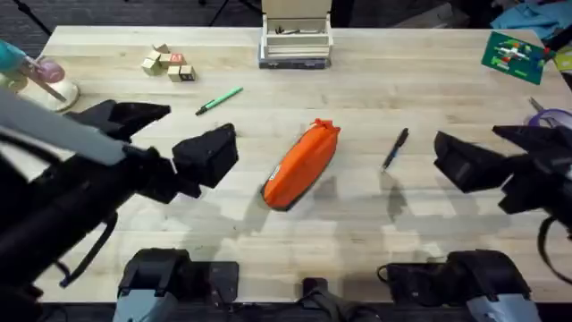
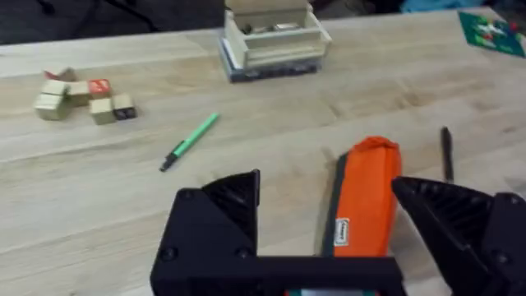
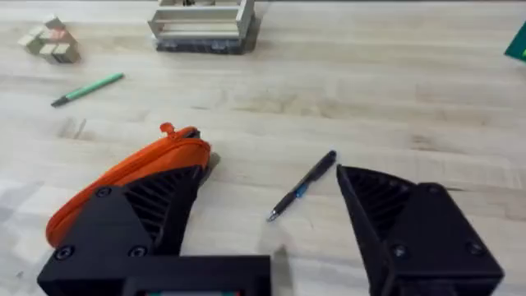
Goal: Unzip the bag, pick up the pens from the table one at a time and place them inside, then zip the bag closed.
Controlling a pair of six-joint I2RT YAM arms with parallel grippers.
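- The bag's [image 2: 366, 193] near end was hidden behind the left gripper [image 2: 329, 218] in its wrist view.
- The bag's zipper was too small to tell whether open or closed.
- The right gripper's [image 1: 465, 161] arm ran off the overhead edge.
- The organizer's [image 3: 201, 20] top was cropped.

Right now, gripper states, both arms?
Left gripper: open, holding nothing, above the table, left of the bag.
Right gripper: open, holding nothing, above the table, right of the dark pen.
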